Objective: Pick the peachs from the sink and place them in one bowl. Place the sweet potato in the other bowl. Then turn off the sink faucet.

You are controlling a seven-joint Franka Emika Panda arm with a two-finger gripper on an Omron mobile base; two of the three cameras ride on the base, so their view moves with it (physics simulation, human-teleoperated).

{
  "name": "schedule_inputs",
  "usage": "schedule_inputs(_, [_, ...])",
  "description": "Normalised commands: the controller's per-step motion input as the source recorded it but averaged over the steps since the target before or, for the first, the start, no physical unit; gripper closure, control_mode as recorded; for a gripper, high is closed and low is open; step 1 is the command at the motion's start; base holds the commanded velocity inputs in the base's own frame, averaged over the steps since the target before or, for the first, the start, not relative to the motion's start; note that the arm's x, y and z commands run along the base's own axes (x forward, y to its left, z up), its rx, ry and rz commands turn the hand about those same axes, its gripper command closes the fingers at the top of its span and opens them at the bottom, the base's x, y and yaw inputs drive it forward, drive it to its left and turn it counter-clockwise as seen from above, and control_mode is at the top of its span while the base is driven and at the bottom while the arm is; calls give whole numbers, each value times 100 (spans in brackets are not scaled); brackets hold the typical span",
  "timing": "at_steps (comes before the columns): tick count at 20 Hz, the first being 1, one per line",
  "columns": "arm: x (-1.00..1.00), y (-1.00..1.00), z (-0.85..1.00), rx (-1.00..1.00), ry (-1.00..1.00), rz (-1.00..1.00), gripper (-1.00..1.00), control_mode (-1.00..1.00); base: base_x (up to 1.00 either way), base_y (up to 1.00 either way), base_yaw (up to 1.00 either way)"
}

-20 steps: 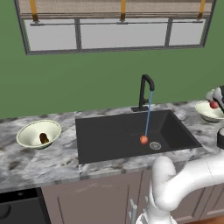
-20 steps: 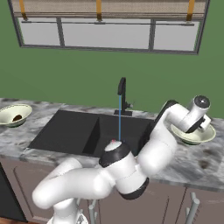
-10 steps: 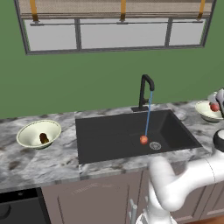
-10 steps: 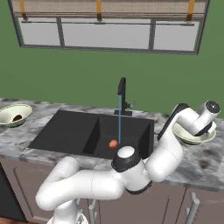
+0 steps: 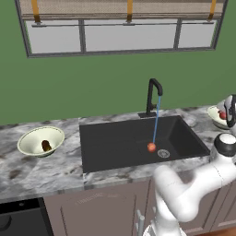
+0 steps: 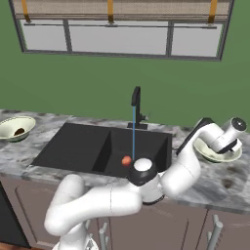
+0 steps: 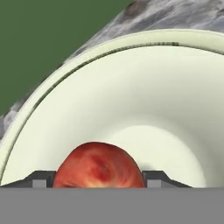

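Observation:
My gripper (image 7: 99,183) is shut on a red apple (image 7: 99,168) and holds it low inside the right cream bowl (image 7: 131,100). From the base, the hand (image 5: 229,110) hangs over that bowl (image 5: 213,112) with the apple (image 5: 223,115) at its tip. A peach (image 5: 151,147) lies in the black sink (image 5: 115,147) next to the drain, under the blue stream from the faucet (image 5: 154,94). The sweet potato (image 5: 46,145) rests in the left bowl (image 5: 32,138). In the right base view, the sink peach (image 6: 126,160) shows behind my arm.
Grey marbled counter (image 5: 27,170) runs on both sides of the sink. A green wall and a window stand behind the faucet. The silver drain ring (image 5: 163,153) sits right of the sink peach. My arm's elbow (image 6: 141,171) stands in front of the sink.
The hand has shifted a little right and down over the right bowl, still carrying the apple. Nothing in the sink or left bowl has moved.

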Motion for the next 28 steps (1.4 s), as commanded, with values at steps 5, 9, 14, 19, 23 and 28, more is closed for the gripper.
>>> schedule_inputs(5, [33,-14,-12,1,1,0,-100,-100,0,0,0])
schedule_inputs(9, [24,-16,0,2,1,0,-100,-100,0,0,0])
schedule_inputs(14, [-4,-33,25,10,-8,0,-100,-100,0,0,0])
schedule_inputs(19, [-29,-3,72,3,-14,3,-100,-100,0,0,0])
schedule_inputs(23, [-37,12,94,0,-12,9,-100,-100,0,0,0])
schedule_inputs(28, [-79,71,59,-15,-17,8,-100,-100,0,0,0])
